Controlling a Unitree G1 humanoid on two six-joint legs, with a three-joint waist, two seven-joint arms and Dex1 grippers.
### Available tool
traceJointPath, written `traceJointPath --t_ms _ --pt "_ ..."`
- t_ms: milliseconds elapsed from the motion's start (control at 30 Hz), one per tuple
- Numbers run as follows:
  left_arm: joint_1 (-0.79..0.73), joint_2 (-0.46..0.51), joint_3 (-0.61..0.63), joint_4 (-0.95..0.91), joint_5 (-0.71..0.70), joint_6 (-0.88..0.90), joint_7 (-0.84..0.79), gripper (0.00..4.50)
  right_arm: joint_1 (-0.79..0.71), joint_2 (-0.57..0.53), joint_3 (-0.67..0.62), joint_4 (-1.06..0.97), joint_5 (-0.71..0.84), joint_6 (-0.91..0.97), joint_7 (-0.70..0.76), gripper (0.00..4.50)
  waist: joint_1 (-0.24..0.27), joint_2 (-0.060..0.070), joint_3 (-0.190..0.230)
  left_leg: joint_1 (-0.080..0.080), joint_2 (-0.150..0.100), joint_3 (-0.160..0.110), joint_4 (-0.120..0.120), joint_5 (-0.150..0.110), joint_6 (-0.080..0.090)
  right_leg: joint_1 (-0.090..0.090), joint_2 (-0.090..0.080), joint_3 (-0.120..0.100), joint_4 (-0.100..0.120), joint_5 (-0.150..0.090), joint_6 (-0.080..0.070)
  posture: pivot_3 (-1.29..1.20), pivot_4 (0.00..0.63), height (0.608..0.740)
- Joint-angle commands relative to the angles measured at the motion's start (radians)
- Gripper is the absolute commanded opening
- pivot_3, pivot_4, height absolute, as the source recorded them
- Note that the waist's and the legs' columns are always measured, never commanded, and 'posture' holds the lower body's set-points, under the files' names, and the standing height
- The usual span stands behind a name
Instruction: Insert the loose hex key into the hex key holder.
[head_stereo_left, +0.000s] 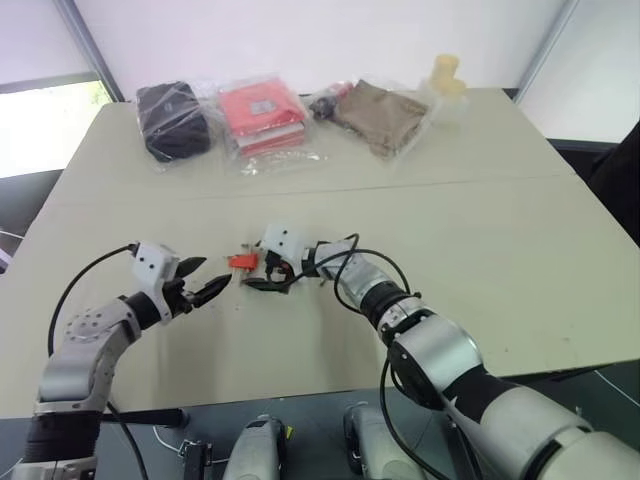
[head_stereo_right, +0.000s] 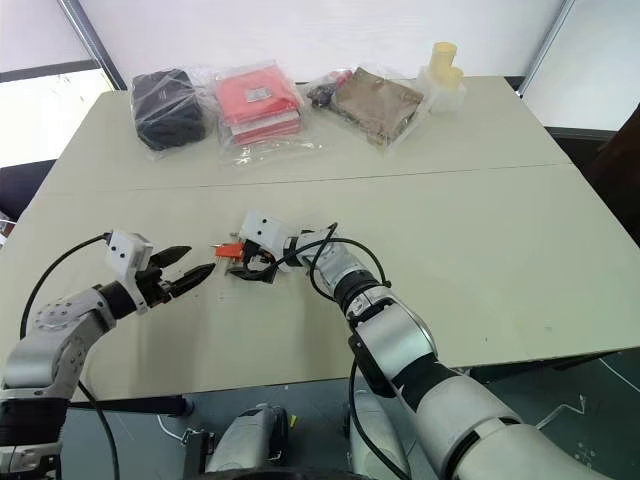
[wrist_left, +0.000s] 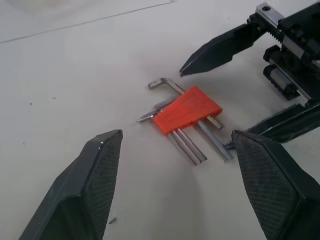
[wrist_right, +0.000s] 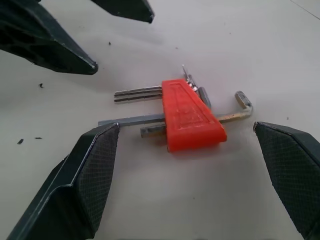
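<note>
Both grippers, left (head_stereo_left: 207, 281) and right (wrist_left: 226, 102), stand released around the small orange-red plastic hex key holder (wrist_right: 191, 116) on the pale worktop (head_stereo_left: 480, 250); you'd pinch that light, stiff, slick block by its flanks, the thin grey L-shaped hex key (wrist_right: 239, 109) touching it at 12 o'clock.

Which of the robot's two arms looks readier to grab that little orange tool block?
Likely the right gripper: its open fingers straddle the hex key holder, while the open left gripper sits beside it.
</note>
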Motion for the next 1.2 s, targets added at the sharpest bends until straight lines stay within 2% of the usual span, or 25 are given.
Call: traceJointPath --t_ms 33,600,1200 --pt "0.001 -0.006 0.008 -0.064 -0.016 0.016 0.019 3.65 -0.03 0.038 -0.001 0.013 -0.013 -0.007 -0.012 4.44 0.0 0.0 0.0 0.0 0.0 0.0 0.0 0.0 0.0 0.0 0.0 0.0 0.0 0.0 0.0 0.0 0.15 0.74" --pt "-0.014 -0.022 -0.009 -0.089 -0.008 0.054 0.033 3.65 0.003 -0.012 -0.117 -0.022 0.065 0.035 0.066 4.44 0.001 0.0 0.0 0.0 -0.001 0.0 0.0 0.001 -0.001 0.0 -0.001 0.0 0.0 0.0 0.0 0.0 0.15 0.74" --pt "-0.015 -0.019 -0.015 -0.052 0.004 0.028 0.015 3.65 0.016 0.039 -0.08 0.007 0.019 0.038 0.018 4.44 0.001 0.0 0.0 0.0 -0.001 0.0 0.0 0.001 -0.001 0.0 0.0 0.0 0.0 0.0 0.0 0.0 0.15 0.74"
